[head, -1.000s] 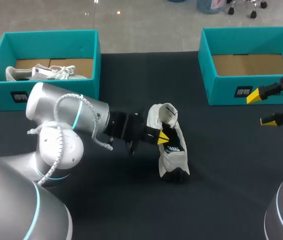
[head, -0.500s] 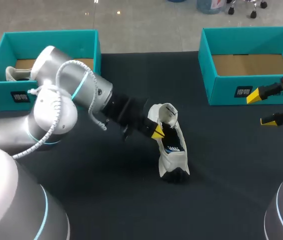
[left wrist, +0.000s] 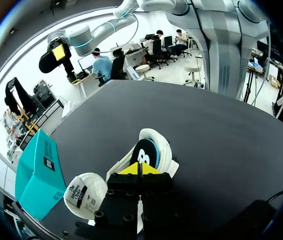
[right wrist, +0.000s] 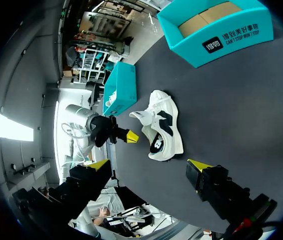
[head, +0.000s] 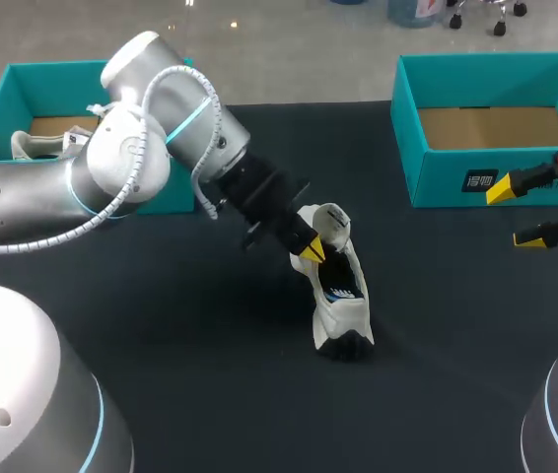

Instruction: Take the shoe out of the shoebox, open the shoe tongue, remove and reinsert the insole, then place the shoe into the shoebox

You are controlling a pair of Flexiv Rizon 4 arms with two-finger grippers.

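Presently, left gripper, fingertips together, meets the sneaker's collar; right gripper hangs spread. Likely next: pinching out the insole.

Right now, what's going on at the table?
The left pincer is at the opening of the shoe, which lies on the black table between the two boxes, its tongue flipped up. The yellow tips are together; whether they pinch any part of the shoe is hidden. The right pincer hangs open and empty in front of the right shoebox, which holds nothing. The left shoebox holds a second shoe.
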